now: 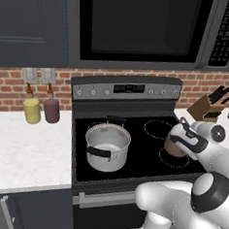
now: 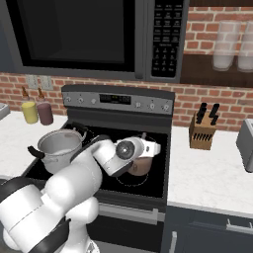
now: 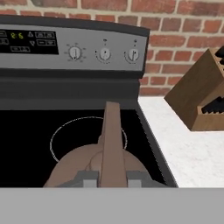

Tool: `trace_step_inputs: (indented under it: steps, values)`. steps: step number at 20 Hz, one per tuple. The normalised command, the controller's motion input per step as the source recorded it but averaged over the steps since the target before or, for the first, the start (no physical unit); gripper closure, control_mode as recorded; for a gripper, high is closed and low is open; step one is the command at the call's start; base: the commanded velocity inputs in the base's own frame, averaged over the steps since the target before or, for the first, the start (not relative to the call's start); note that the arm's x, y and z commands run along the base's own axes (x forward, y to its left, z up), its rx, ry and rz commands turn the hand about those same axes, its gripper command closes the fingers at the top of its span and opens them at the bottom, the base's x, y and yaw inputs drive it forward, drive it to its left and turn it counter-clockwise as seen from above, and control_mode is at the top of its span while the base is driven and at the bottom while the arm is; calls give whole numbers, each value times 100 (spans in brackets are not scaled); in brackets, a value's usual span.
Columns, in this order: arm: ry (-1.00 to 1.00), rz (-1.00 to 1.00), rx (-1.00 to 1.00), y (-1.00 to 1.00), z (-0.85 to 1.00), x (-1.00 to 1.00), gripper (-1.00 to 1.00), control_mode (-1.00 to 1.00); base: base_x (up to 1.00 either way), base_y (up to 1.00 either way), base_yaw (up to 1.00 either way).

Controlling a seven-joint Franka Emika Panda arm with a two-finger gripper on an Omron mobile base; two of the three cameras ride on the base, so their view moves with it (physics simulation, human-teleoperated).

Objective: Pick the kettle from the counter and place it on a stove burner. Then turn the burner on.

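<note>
- Looking from the left base view, the gripper [image 1: 181, 137] sits over the front right of the black glass cooktop [image 1: 137, 159], with the brown kettle [image 1: 174, 146] directly under it, partly covered by the white hand.
- The kettle's base lies within the pale ring of the front right stove burner [image 1: 175, 159]; whether it rests on the glass or hangs just above cannot be told from this side.
- A silver pot [image 1: 107, 146] with black handles stands on the front left of the cooktop, well apart from the kettle.
- On the white counter [image 1: 26, 153] left of the stove, a yellow bottle [image 1: 31, 109] and a dark red bottle [image 1: 51, 108] stand side by side against the brick wall; a knife block [image 1: 208, 107] stands on the right side.
- From the right base view, the kettle [image 2: 141, 165] shows below the white wrist, over the front right burner ring [image 2: 129, 182], with the pot [image 2: 59, 147] to its left.
- The knife block [image 2: 202, 129] stands on the counter [image 2: 207, 173] right of the stove, and a toaster [image 2: 245, 143] sits at the far right edge.
- In the hand view, the gripper [image 3: 111, 178] is clenched on the kettle's arched handle [image 3: 112, 144], one finger [image 3: 87, 178] at each side of the brown strip.
- The kettle body [image 3: 74, 168] bulges below the handle, with a rear burner ring [image 3: 65, 135] beyond it and three stove knobs [image 3: 104, 54] on the panel above.
</note>
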Motion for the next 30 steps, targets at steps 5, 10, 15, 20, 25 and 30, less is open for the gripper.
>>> trace_step_inputs:
  steps: [5,10,15,20,25,30]
  values:
    - [0,0,0,3,0,0,100,-100,0,0,0]
    - [1,0,0,14,0,1,100,-100,0,0,0]
    - [0,0,0,0,0,0,100,-100,0,0,0]
    - [0,0,0,1,0,-13,100,-100,0,0,0]
    - [0,0,0,2,0,-3,100,-100,0,0,0]
    - [0,0,0,19,2,0,100,-100,0,0,0]
